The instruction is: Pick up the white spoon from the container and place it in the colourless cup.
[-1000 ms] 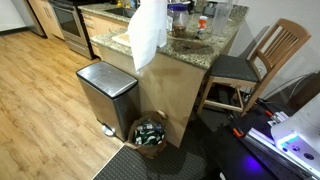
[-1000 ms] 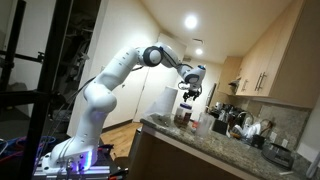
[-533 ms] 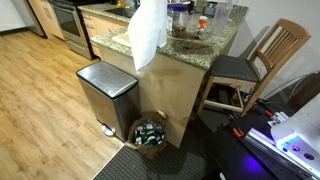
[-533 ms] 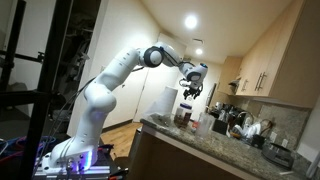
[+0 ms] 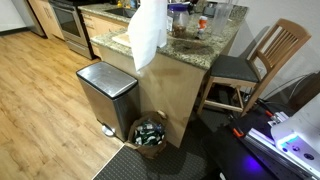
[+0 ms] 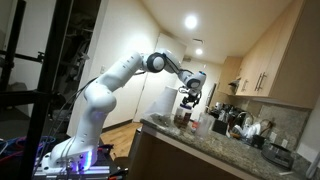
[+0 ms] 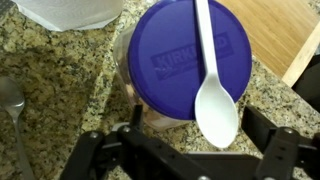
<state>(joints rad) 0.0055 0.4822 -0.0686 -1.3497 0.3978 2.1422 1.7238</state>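
The white spoon (image 7: 210, 80) lies across the blue lid of a clear jar (image 7: 180, 55) on the granite counter, its bowl hanging over the lid's near edge. My gripper (image 7: 197, 122) is open just above it, with the spoon's bowl between the two dark fingers (image 7: 262, 122). In an exterior view the gripper (image 6: 190, 94) hangs right over the jar (image 6: 183, 117). The jar also shows in an exterior view (image 5: 179, 17). I cannot make out the colourless cup in the wrist view.
A metal spoon (image 7: 10, 98) lies on the counter to the left. A white paper towel (image 7: 70, 12) sits beyond the jar, and a wooden board (image 7: 285, 35) lies at the right. Several items crowd the counter (image 6: 245, 130). A trash bin (image 5: 105, 92) and a chair (image 5: 255, 65) stand by the counter.
The gripper has come down a little toward the jar lid and the arm's elbow has shifted. The spoon and jar have not moved.
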